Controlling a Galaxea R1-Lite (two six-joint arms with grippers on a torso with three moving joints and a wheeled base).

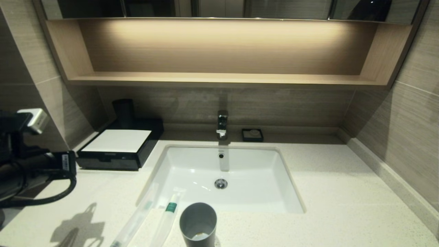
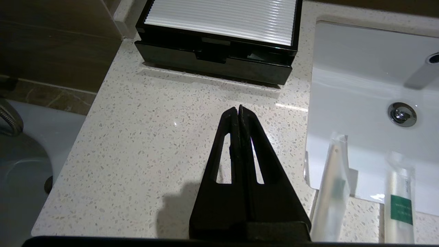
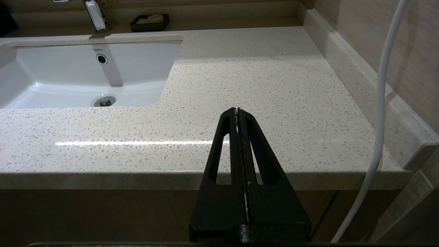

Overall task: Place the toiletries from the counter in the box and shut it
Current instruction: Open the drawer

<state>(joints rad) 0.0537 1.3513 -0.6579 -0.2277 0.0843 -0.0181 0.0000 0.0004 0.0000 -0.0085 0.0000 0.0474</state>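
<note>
**Left gripper empty, packing not begun**

Left gripper (image 2: pixel 239 111), fingers pressed together on nothing, hovers over the speckled cream stone counter (image 2: pixel 144 137), pointing at the low black drawer box with white top panel (image 2: pixel 219 41), drawer shut. Both slim clear-wrapped toiletry packets (image 2: pixel 331 185) lie beside the grey cup, overhanging the sink's near edge. Right gripper (image 3: pixel 238 113), also closed, idles far from the box.
</note>
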